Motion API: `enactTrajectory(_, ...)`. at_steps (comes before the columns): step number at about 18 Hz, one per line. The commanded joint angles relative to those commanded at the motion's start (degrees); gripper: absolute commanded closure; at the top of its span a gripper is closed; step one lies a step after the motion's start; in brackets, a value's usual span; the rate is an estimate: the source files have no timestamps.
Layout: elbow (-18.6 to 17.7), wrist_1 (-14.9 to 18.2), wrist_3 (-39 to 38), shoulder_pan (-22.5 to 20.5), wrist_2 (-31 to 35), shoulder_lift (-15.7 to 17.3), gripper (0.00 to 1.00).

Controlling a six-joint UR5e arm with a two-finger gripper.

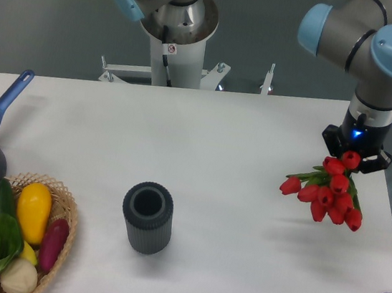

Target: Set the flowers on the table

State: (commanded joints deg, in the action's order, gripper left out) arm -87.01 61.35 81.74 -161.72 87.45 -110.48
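White table [215,163], flowers [327,193] under hand [354,159]

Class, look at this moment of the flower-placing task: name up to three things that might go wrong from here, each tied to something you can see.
1. The flowers hang from the tool near the right edge of the table; released there, they might slide or roll off.
2. The blooms dangle below the tool, apparently above the surface; dropped from there, they may bounce or land askew.
3. The grip itself is hidden behind the blooms, so the bunch might slip out early.
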Motion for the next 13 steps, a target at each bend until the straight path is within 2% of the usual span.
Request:
enactTrajectory(5,-0.09,0.09,-0.09,0.26,0.35,-0.17,1.0)
enactTrajectory(7,-0.61,0.26,-0.09,0.79,4.63,-0.79,1.0)
enactTrajectory(9,-0.27,1.14,-0.09,3.41,9.91,-1.93,1.0)
enactTrajectory(13,-0.44,1.14,-0.26,3.87,10.81,-2.63,1.0)
